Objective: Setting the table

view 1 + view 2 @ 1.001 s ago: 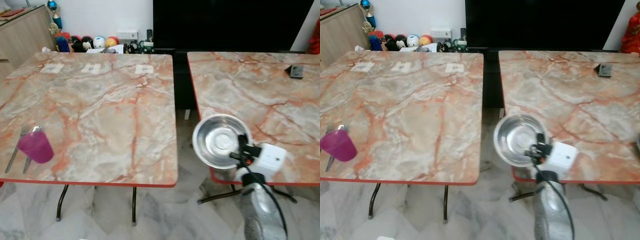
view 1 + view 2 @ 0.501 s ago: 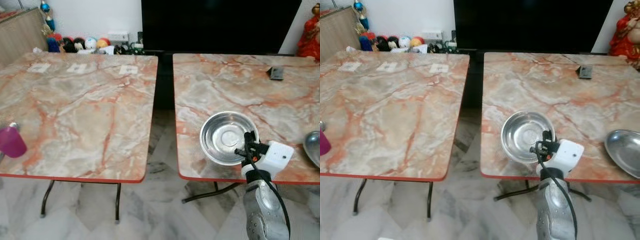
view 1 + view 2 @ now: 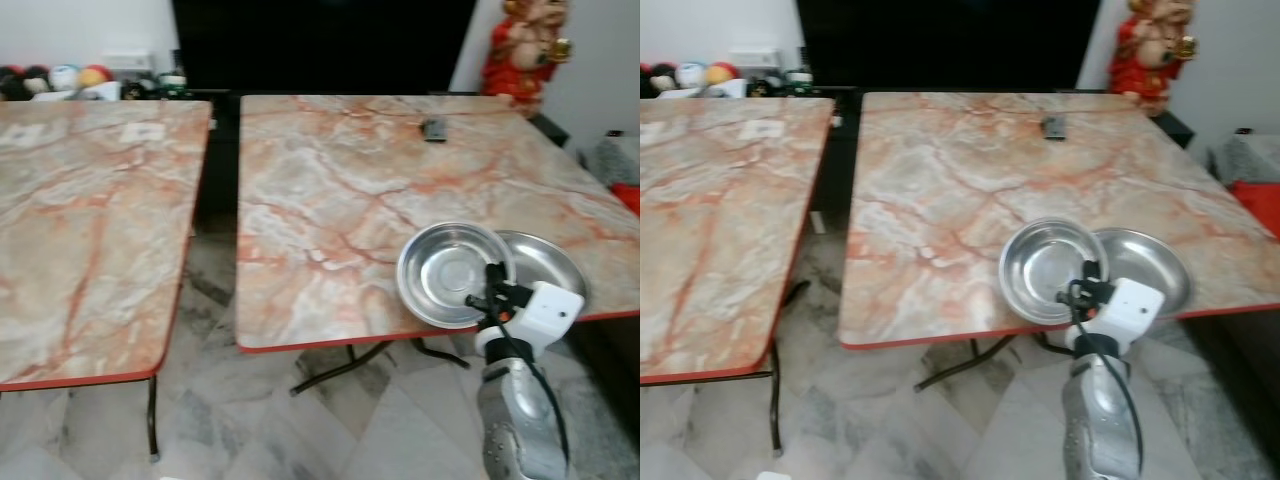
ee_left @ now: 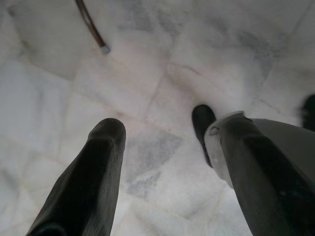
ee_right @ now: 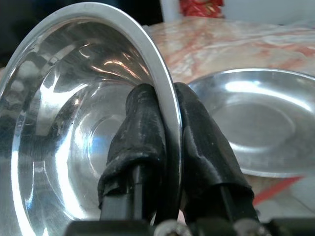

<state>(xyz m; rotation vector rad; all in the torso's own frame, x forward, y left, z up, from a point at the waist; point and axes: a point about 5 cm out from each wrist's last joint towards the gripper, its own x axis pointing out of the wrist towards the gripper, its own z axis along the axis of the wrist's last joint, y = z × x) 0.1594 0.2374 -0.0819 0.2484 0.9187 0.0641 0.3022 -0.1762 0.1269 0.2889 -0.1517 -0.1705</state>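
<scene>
Right wrist view, right gripper [image 5: 165,147] jaws clamping steel bowl [image 5: 74,123] rim (left gripper [image 4: 167,162] jaws apart, hanging).

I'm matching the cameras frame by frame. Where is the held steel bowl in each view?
Left eye: held bowl, lower right, rim pinched by the right gripper.
Right eye: bowl, right of centre.
Left wrist: not in it; floor beyond the left gripper.
Right wrist: bowl, close up.
Shared landmark: second bowl on the table.
</scene>
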